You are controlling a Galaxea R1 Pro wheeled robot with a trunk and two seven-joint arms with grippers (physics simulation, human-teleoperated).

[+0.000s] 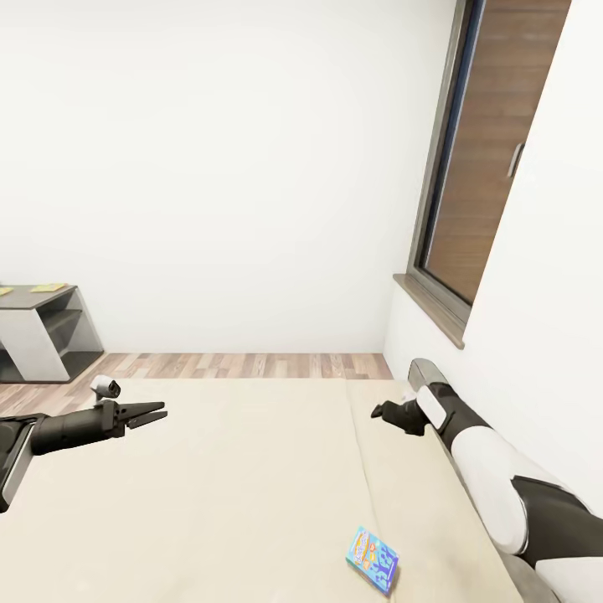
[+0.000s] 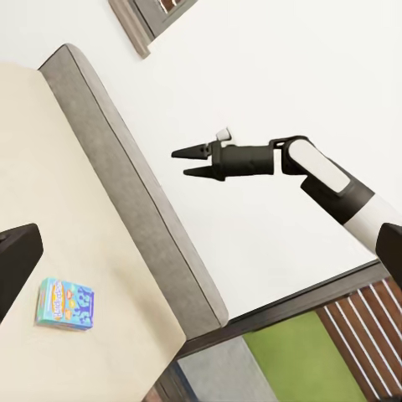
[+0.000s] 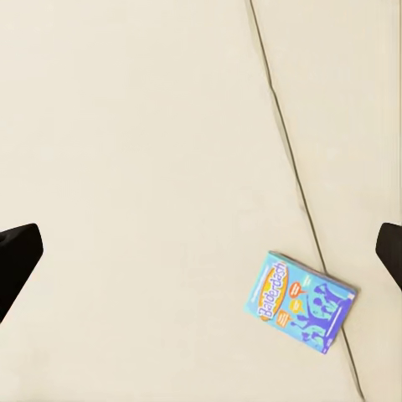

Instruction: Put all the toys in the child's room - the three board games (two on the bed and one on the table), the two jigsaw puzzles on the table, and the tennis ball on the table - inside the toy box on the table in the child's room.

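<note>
At far left, a low grey cabinet [image 1: 42, 331] is standing against the white wall. The left gripper [image 1: 149, 412] is hovering over the bed [image 1: 251, 469], its fingers spread wide and carrying nothing. The blue board game [image 1: 373, 559] is lying flat on the near mattress, partly over the seam. At right, the right gripper [image 1: 385, 412] is hanging above the bed, fingers spread wide and empty. Judging by this, the bed pickup is not yet begun, with the rest of the task likely pending.
</note>
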